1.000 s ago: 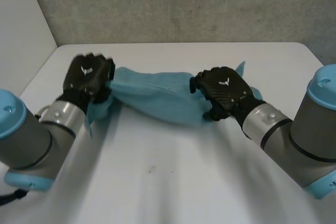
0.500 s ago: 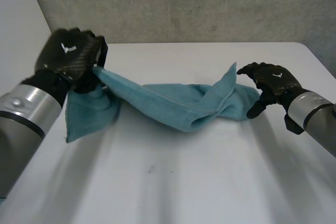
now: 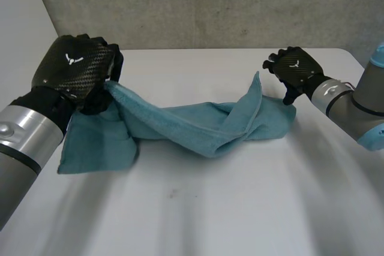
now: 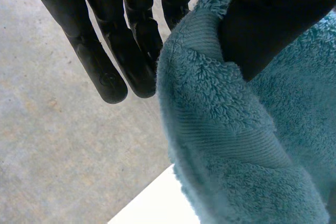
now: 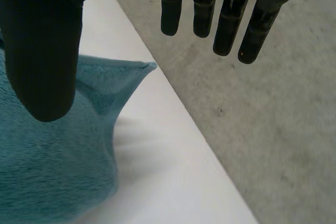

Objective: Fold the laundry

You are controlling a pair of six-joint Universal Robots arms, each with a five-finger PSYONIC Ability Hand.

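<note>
Teal terry towel (image 3: 180, 121), twisted into a loose rope across the middle of the table (image 3: 210, 208), one end raised off the table's left side, the other crumpled on its right side with a flap standing up.

Handling (judged): light, soft and limp. It sags and twists wherever it is unsupported, but the looped pile should grip well. Corners and hemmed edges are the best holds; a handful taken mid-cloth only bunches it.

Left hand (image 3: 75, 70), above the table's left side: clamped on an edge of the towel, thumb (image 4: 273, 19) pressing the cloth, with a panel hanging from it to the table.

Right hand (image 3: 294, 70), above the table's far right part: spread wide and empty, fingers (image 5: 228, 24) straight and clear of the towel.

Change: one second earlier both hands clutched the towel, bunched between them. Half a second earlier the right hand had already let go. It has since drawn back toward the table's far edge, and the left-hand panel hangs broader.
</note>
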